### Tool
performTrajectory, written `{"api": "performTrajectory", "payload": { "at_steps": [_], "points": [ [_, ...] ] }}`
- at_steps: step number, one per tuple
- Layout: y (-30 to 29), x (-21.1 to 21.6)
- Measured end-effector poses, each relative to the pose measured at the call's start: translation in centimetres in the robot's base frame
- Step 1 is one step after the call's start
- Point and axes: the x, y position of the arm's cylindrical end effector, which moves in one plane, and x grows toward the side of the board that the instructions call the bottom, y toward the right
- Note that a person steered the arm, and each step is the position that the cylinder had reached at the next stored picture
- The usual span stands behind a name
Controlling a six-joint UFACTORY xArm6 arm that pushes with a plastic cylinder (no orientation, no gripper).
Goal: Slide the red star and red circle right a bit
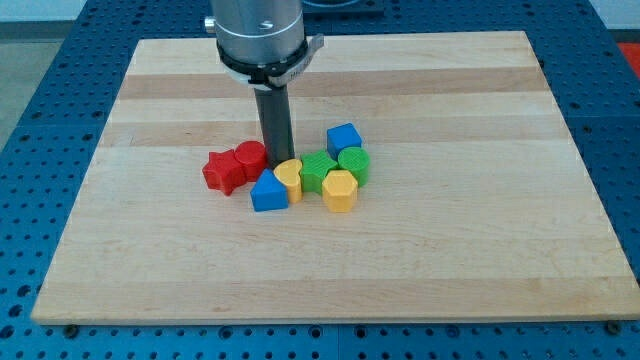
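The red star (221, 170) lies left of the board's middle, touching the red circle (250, 157) on its right. My tip (277, 161) stands just right of the red circle, between it and the yellow heart (289, 177), close to both. A blue triangle (268, 191) lies just below the red circle and left of the heart.
A tight cluster sits right of my tip: green star (317, 171), green cylinder (354, 162), yellow hexagon (339, 190), blue cube (343, 138). The wooden board (460, 230) lies on a blue perforated table (30, 120).
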Motion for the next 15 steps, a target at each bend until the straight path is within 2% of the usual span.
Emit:
{"api": "performTrajectory", "payload": {
  "at_steps": [1, 2, 3, 4, 6, 7, 8, 9, 11, 12, 15],
  "points": [
    [0.0, 0.2],
    [0.5, -2.1],
    [0.6, -8.7],
    [-2.1, -12.6],
    [-14.7, -15.0],
    [-20.0, -8.6],
    [-17.5, 3.1],
    [-17.3, 3.6],
    [-11.4, 1.7],
    [-11.4, 1.7],
    [-7.6, 3.1]
  ]
}}
